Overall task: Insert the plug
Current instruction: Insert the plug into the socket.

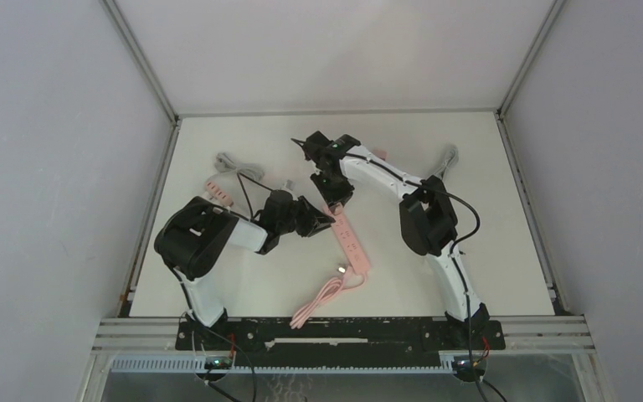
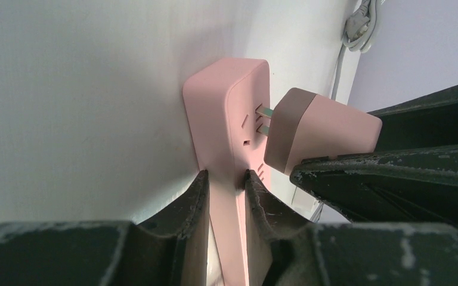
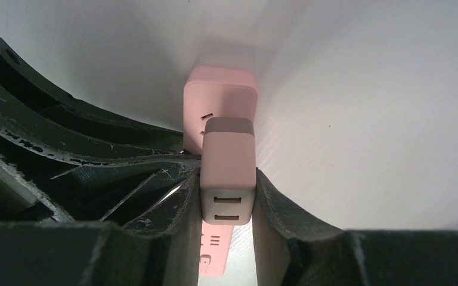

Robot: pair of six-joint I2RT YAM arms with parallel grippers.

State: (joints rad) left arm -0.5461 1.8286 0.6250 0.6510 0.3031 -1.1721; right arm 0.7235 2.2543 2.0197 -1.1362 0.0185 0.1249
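Holding two things at once. My right tool (image 3: 228,179) is clamped on the plug (image 3: 228,161), a pink block-shaped adapter with a brownish front, one finger flat on each of its side faces. My left tool (image 2: 225,179) is closed against the long edges of the pink power strip (image 2: 226,113), just short of the strip's far end. The strip lies flat on the white worktop (image 1: 243,276), roughly mid-table. From overhead its long axis runs on a diagonal, far end towards the left, near end towards the right. A pink cord (image 1: 318,301) curls off the near end towards my bases. The plug's long axis stands across the strip's socket face, not along it, and tilts slightly in the left wrist view. The prongs (image 2: 264,119) point into the strip and the two USB ports (image 3: 226,208) on the back face point away from it, towards my right wrist camera. Both prongs meet the slots of the socket nearest the far end. Bare metal shows between the plug's front and the strip, so the plug is not seated flush. A grey cable (image 1: 234,163) lies coiled at the far left of the worktop, well apart from both tools.
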